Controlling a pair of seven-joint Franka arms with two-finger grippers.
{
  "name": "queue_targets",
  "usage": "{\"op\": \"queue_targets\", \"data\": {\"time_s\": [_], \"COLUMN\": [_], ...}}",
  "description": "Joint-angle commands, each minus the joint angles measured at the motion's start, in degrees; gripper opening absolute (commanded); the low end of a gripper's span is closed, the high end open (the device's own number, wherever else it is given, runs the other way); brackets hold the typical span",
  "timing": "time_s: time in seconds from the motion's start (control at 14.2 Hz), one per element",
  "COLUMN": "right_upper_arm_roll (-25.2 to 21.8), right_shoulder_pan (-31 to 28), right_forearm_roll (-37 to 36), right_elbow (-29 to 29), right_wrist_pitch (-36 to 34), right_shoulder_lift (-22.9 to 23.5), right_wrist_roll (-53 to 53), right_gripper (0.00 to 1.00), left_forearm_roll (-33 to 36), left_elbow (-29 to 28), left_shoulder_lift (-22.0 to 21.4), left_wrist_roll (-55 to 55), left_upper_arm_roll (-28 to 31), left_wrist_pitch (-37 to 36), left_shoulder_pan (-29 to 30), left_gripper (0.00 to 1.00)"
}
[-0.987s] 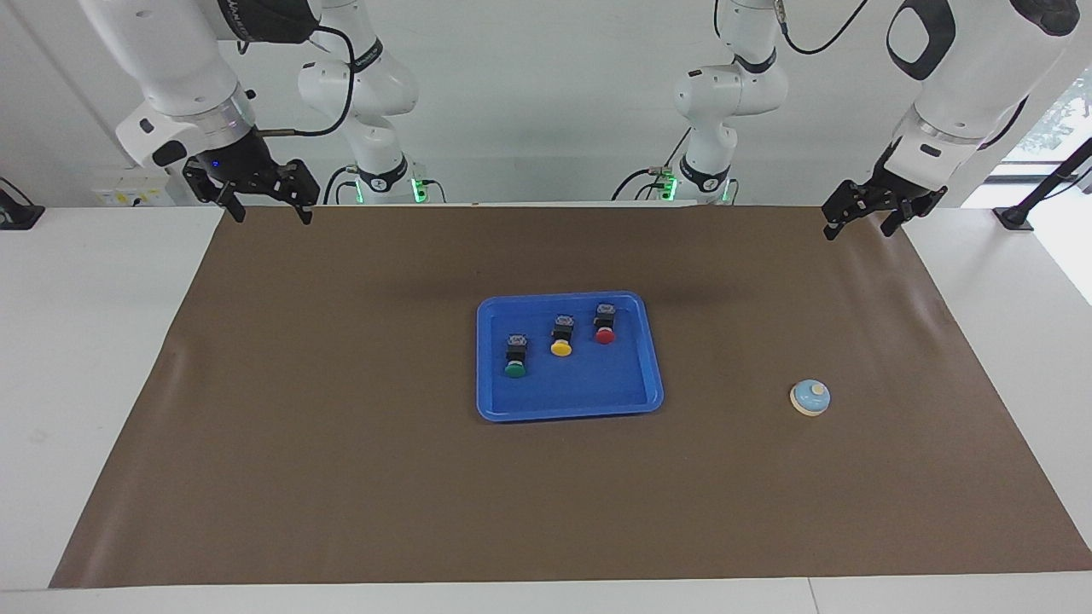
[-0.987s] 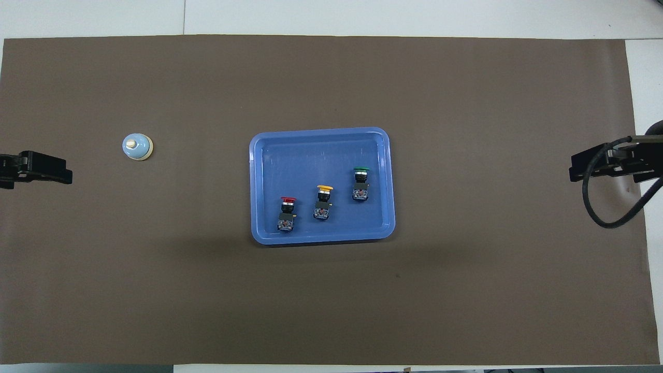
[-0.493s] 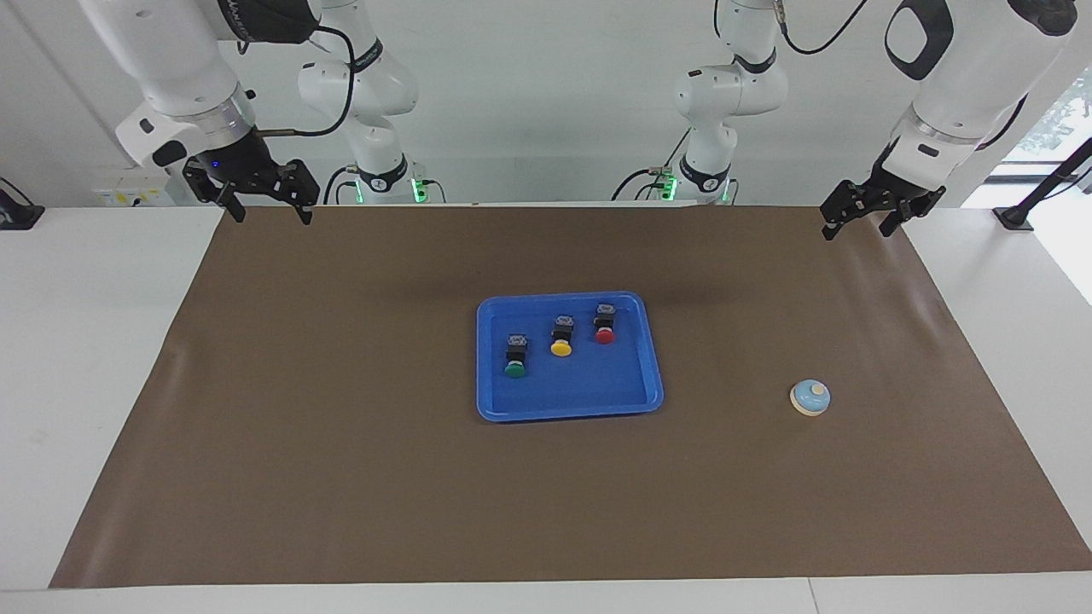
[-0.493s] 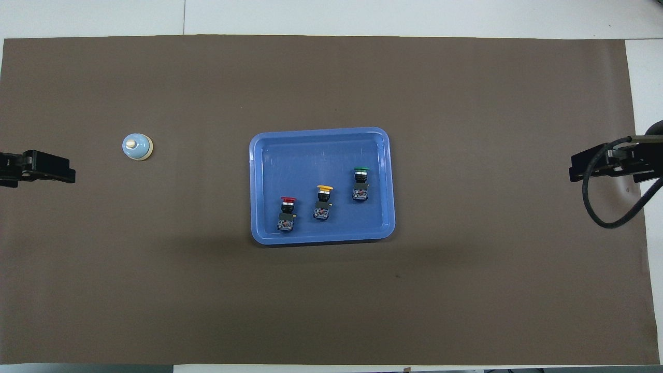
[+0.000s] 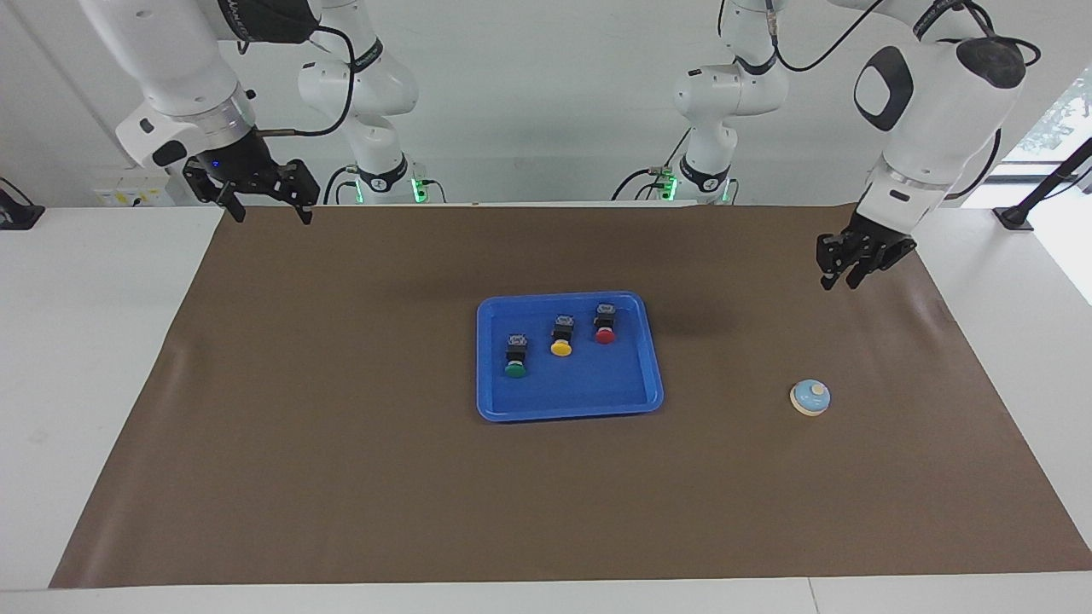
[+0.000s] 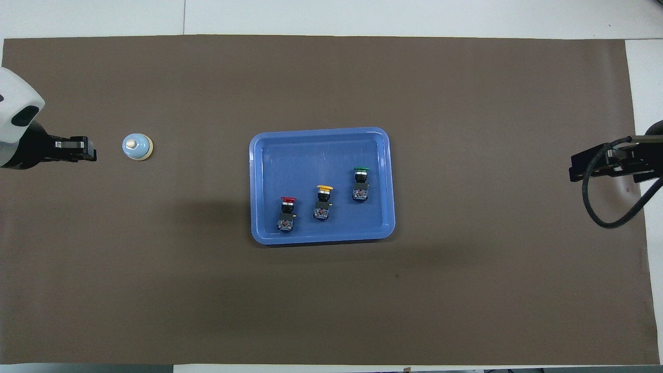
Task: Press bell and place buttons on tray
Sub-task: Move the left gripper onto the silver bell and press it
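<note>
The bright blue tray [image 5: 570, 401] lies mid-table, also in the overhead view [image 6: 321, 150]. In it lie the green button [image 5: 514, 356], the yellow button [image 5: 560, 336] and the red button [image 5: 605, 325]; from overhead they are, left to right, red, yellow [image 6: 322, 202] and green. The light-blue bell [image 5: 810, 397] [image 6: 137, 147] stands on the mat toward the left arm's end. My left gripper [image 5: 839, 280] [image 6: 88, 150] hangs over the mat, apart from the bell. My right gripper [image 5: 273, 213] [image 6: 572, 171] is open and empty, waiting over the mat's edge at the right arm's end.
A brown mat [image 5: 341, 469] covers most of the white table [image 5: 85, 341]. A black cable [image 6: 601, 217] loops beside the right gripper.
The left arm has swung down and forward, bringing its gripper lower and closer to the bell. The right arm, tray, buttons and bell have not moved.
</note>
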Motion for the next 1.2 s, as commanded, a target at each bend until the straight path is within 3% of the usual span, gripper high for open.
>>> {"op": "queue_targets", "data": {"time_s": [0.0,0.21,0.63,1.13], "right_upper_arm_roll": [0.8,0.8,0.8,0.8], "right_shoulder_pan": [-1.1,-1.1,-1.1,-1.1], "right_forearm_roll": [0.0,0.0,0.0,0.0], "right_elbow": [-1.0,-1.0,-1.0,-1.0], "right_wrist_pitch": [0.2,0.2,0.2,0.2], "right_shoulder_lift": [-0.8,-0.8,-0.8,-0.8], "right_wrist_roll": [-0.5,-0.5,-0.5,-0.5], "right_gripper": [1.0,1.0,1.0,1.0], "left_forearm_roll": [-0.2,0.0,0.6,0.6], "left_elbow": [2.3,2.1,2.4,0.7], "left_shoulder_lift": [6.5,11.0,17.0,18.8], "left_wrist_roll": [0.5,0.5,1.4,1.5], "left_upper_arm_roll": [0.2,0.4,0.5,0.5], "left_wrist_pitch": [4.5,11.0,16.8,18.2], "left_shoulder_pan": [0.3,0.5,1.4,2.5], "left_gripper": [0.0,0.0,0.0,0.0]}}
